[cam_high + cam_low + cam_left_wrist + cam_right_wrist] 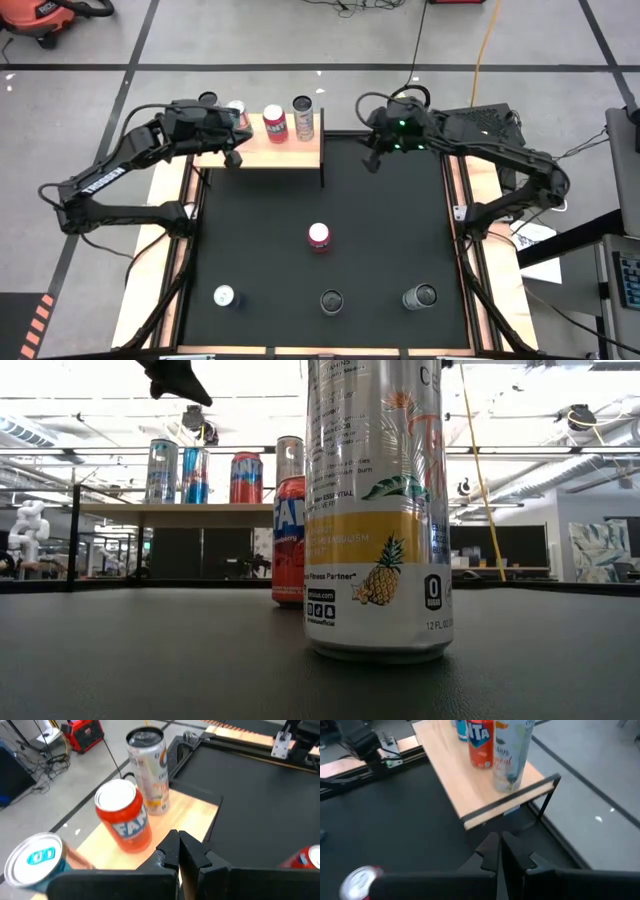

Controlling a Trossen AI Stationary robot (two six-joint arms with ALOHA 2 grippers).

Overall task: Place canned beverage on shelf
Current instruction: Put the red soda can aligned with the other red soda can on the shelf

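Observation:
The light-wood shelf (280, 152) stands at the mat's far edge, left of the middle. On it stand several cans upright, among them a red one (273, 122) and a silver one (303, 117). My left gripper (235, 158) hovers shut over the shelf's near left part, and in its wrist view the fingers (178, 851) hold nothing. My right gripper (372, 162) hangs shut above the mat just right of the shelf, also with nothing in it (500, 851). A red can (319, 237) stands on its base mid-mat.
Three more cans stand in a row near the mat's front edge: a white-topped one (224, 296), a white-and-silver one (331, 301) that looms large in the low view (375, 510), and a grey one (420, 296). Wooden strips edge the black mat (400, 230).

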